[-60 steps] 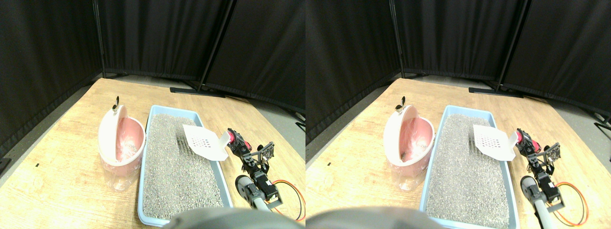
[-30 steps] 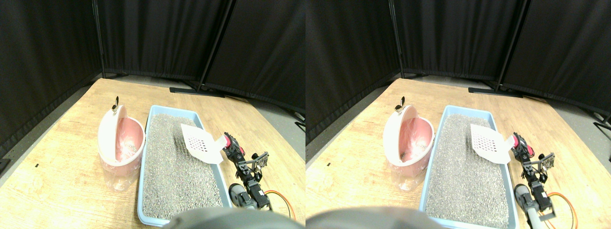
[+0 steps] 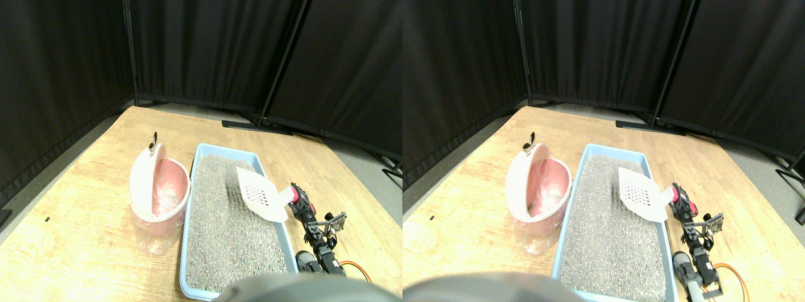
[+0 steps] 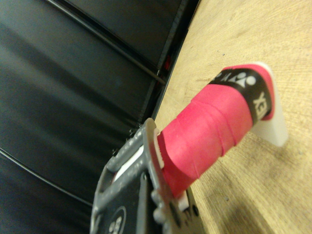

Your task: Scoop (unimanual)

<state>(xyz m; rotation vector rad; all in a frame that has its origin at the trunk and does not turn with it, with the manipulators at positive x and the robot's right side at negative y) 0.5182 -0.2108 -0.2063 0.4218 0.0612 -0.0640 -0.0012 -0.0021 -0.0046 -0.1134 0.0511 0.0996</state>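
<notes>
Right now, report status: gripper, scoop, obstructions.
Right gripper shut on pink-wrapped handle of white slotted plastic scoop. Scoop tilted above grey litter in blue tray, looks empty. Nothing blocking path to pink bin.

Pink bin (image 3: 159, 195) flanks tray (image 3: 188, 251) left — right side open.

Backdrop: black curtains (image 3: 207, 50) hang on dark poles, well beyond the pincer (image 3: 295, 195).
Bench: pale wood-grain top (image 3: 82, 233), spreading under and around the pincer.
Floor: grey strip (image 3: 352, 154) between bench and curtains.
</notes>
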